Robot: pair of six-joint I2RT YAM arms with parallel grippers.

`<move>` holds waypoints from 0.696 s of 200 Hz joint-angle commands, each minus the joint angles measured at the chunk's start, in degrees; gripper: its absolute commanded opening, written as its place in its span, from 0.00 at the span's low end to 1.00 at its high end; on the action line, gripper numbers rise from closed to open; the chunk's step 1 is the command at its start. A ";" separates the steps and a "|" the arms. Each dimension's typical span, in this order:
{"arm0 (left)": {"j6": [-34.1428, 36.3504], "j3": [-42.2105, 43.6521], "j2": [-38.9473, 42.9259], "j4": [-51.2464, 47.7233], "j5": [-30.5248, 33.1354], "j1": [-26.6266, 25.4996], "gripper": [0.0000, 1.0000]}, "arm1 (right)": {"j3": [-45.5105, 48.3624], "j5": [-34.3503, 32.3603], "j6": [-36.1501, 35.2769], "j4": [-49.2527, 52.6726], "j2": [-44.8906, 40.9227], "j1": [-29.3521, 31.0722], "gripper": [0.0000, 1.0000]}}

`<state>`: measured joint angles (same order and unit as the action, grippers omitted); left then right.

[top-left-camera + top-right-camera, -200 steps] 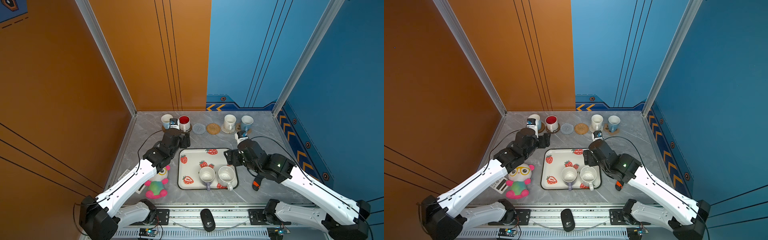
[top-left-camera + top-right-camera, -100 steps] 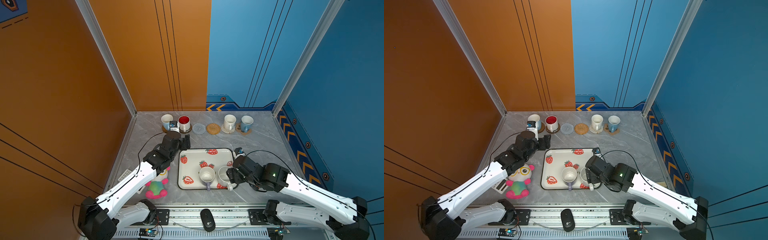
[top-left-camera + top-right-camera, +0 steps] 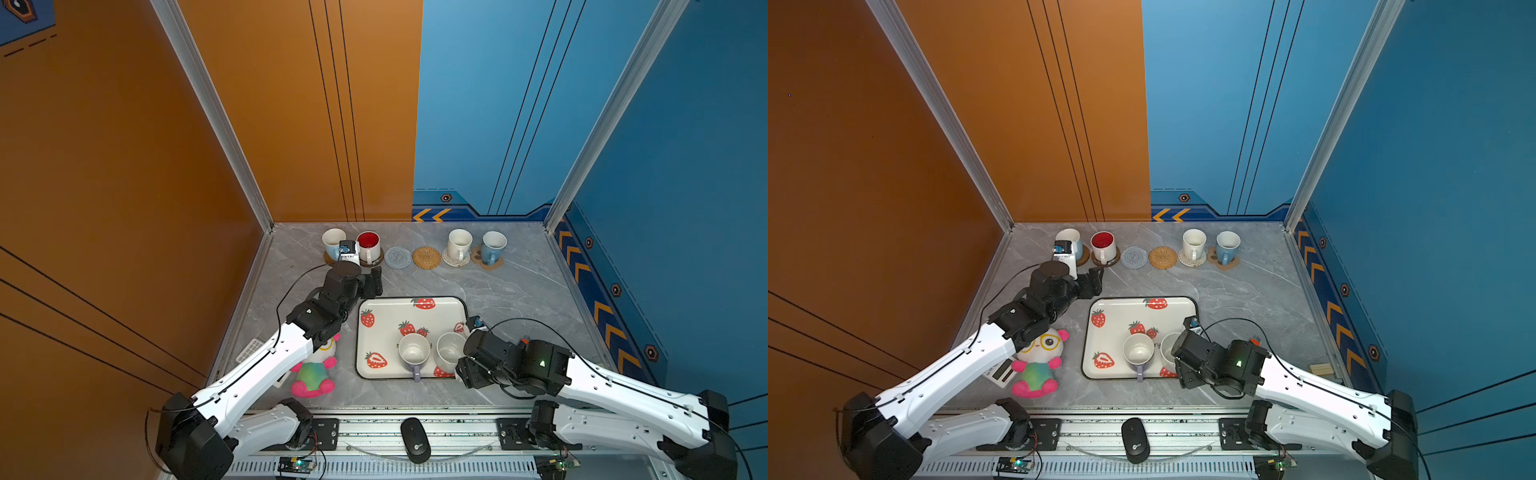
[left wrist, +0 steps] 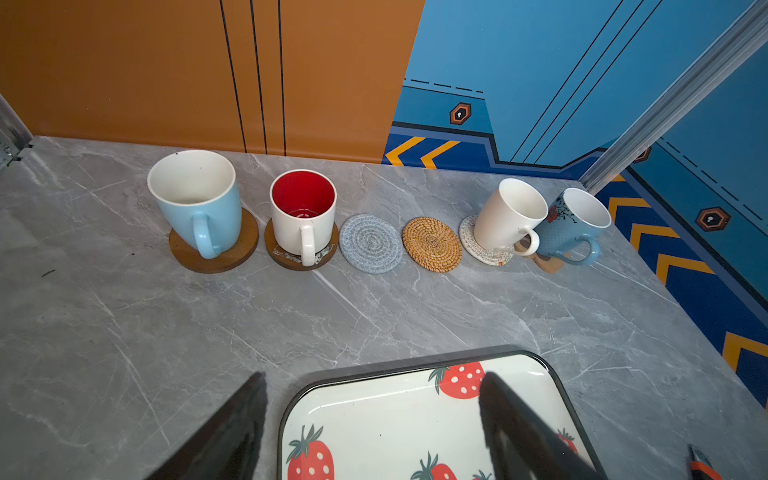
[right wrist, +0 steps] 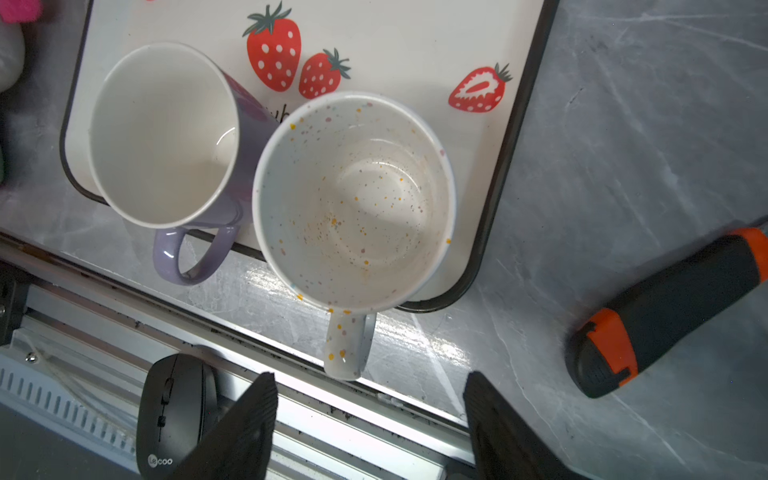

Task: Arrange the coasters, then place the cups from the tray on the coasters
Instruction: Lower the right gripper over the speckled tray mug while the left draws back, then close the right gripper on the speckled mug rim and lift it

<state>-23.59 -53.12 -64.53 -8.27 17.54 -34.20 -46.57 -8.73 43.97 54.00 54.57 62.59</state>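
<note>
**Two mugs standing on the tray, four on coasters**

The tray (image 3: 386, 328) is lying in the near middle of the table (image 3: 498, 291). Two mugs are standing upright at its near edge, close side by side: the lavender mug (image 5: 162, 133) and the speckled mug (image 5: 353, 199). Both handles are sticking out over the near rim.

The right gripper (image 5: 370, 378) is hovering just beyond that rim with its jaws gaping wide. The speckled mug's handle is pointing into the gap, and neither finger is touching it.

Six coasters are lying in a row along the back wall. From the left:
- A blue mug (image 4: 199, 199) is standing on a brown disc (image 4: 224, 262).
- A red-lined mug (image 4: 303, 212) is standing on a second brown disc (image 4: 282, 253).
- The grey coaster (image 4: 370, 243) and the tan coaster (image 4: 432, 244) are lying bare.
- A white mug (image 4: 509, 212) is standing on the whitish coaster (image 4: 471, 241).
- A flowered mug (image 4: 573, 224) is standing on the paw coaster (image 4: 548, 266).

The left gripper (image 4: 374, 374) is hanging over the tray's far left corner, jaws spread wide, gripping nothing.

A plush toy (image 3: 1038, 370) is lying left of the tray, partly under the left arm. A mouse (image 5: 174, 411) is sitting on the front rail, and a black-and-orange tool (image 5: 673, 307) is lying on the table right of the tray.
</note>
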 commanded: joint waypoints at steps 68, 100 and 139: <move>-0.66 -0.40 -1.56 1.33 -1.63 -0.76 0.81 | 3.06 4.06 -2.19 -3.40 3.00 1.28 0.58; -0.58 -0.55 -1.56 1.33 -1.72 -0.83 0.81 | 4.76 3.39 -1.96 -6.26 3.44 1.34 0.53; -0.58 -0.88 -2.07 1.68 -1.98 -0.88 0.81 | 6.51 2.11 -1.42 -9.43 4.32 1.27 0.43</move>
<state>-23.64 -53.12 -65.91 -7.16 16.51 -34.57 -41.56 -4.80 42.26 47.40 58.11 63.61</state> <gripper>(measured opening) 0.809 0.456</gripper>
